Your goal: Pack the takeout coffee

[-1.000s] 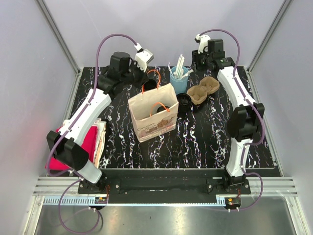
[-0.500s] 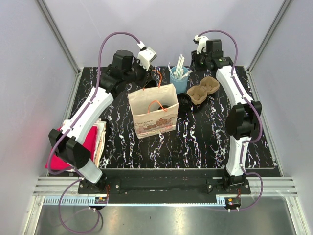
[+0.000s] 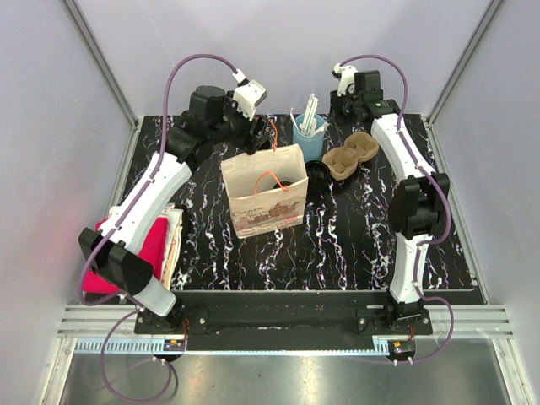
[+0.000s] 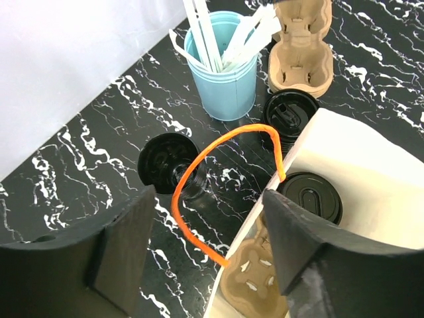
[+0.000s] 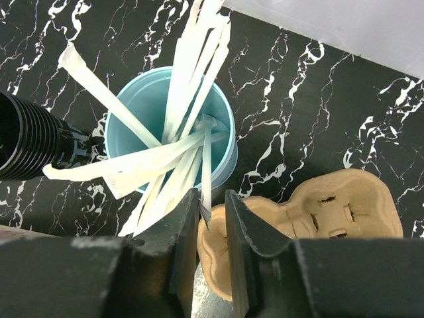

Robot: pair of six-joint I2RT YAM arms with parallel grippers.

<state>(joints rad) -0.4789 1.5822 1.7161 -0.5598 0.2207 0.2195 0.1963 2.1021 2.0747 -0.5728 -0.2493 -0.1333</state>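
Black lidded takeout coffee (image 4: 290,114) stands on desk just beside paper bag (image 3: 263,205). Prob light, thin-walled, crushable; grip mid-body. Left fingers (image 4: 199,248) wide apart, empty; right fingers (image 5: 211,228) near-closed on straw (image 5: 205,173).

takeout coffee (image 4: 309,197) | black, lidded | upright | inside paper bag (image 4: 371,165)

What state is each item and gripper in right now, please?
paper bag: upright, open.
lidded coffee cup: inside the bag.
second lidded cup: on the table.
lidless black cup: upright.
blue cup: upright, holding straws.
left gripper: open.
right gripper: closing on a straw.
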